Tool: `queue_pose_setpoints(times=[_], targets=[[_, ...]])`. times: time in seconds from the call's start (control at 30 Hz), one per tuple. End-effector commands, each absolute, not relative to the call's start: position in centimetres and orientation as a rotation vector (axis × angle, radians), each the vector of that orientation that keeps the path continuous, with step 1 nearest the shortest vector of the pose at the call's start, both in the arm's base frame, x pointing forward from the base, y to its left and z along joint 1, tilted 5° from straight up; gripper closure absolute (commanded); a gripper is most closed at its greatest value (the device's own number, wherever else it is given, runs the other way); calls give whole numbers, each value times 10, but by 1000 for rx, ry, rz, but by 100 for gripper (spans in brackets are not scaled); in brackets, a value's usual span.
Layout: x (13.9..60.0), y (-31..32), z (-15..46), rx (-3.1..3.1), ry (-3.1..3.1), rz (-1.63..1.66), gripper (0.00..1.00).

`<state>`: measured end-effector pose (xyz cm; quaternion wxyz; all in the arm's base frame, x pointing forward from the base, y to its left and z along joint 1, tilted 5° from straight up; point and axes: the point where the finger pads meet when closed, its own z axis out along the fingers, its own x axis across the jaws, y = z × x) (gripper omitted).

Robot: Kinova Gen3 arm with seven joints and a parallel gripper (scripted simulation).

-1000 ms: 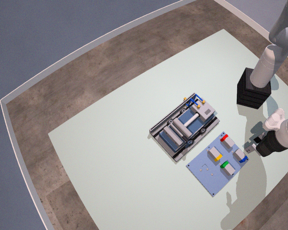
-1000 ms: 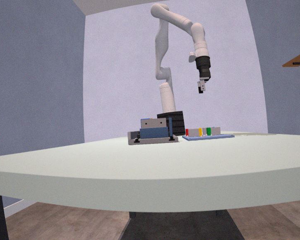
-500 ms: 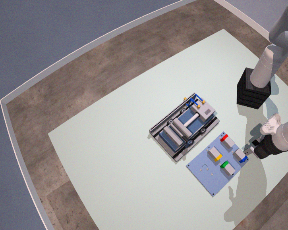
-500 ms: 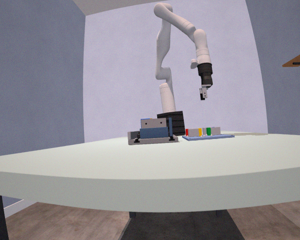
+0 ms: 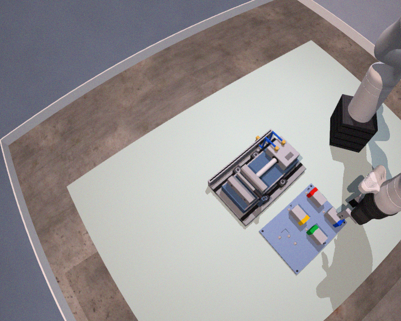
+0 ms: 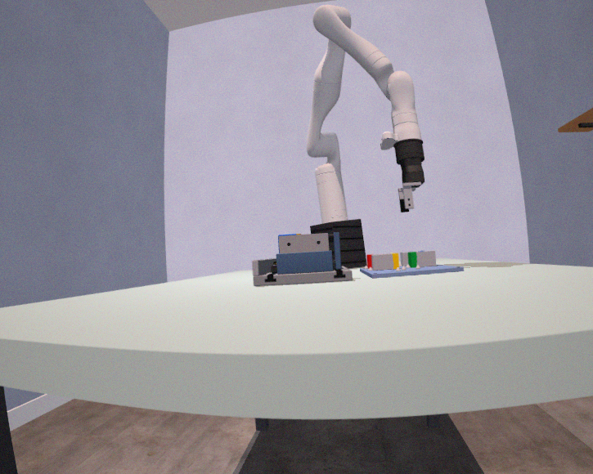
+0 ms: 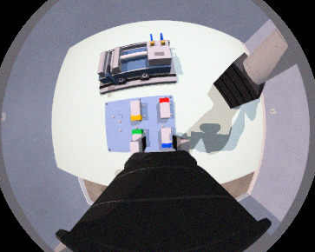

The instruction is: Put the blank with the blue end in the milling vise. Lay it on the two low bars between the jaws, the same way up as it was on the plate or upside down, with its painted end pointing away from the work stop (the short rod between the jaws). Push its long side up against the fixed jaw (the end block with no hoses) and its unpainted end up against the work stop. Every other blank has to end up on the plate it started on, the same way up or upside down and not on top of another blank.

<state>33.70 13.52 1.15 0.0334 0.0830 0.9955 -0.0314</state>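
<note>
The grey blank with the blue end (image 5: 334, 218) lies on the light blue plate (image 5: 302, 228) at its right edge; it also shows in the wrist view (image 7: 165, 137). My gripper (image 5: 343, 212) is open and empty. It hangs well above that blank, as the exterior view shows (image 6: 405, 201). The milling vise (image 5: 257, 174) stands left of the plate, with nothing between its jaws. It also shows in the exterior view (image 6: 303, 261) and the wrist view (image 7: 136, 62).
Blanks with a red end (image 5: 315, 195), a yellow end (image 5: 300, 215) and a green end (image 5: 317, 233) lie apart on the same plate. The arm's black base (image 5: 353, 123) stands behind the plate.
</note>
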Motion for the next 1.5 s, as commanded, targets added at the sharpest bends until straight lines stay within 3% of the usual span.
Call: queue_pose_setpoints(times=[0.0, 0.7, 1.47], targets=[[327, 140, -3, 229, 3081, -108, 0], [314, 151, -44, 225, 3084, -110, 0], [316, 149, -35, 225, 3085, -110, 0]])
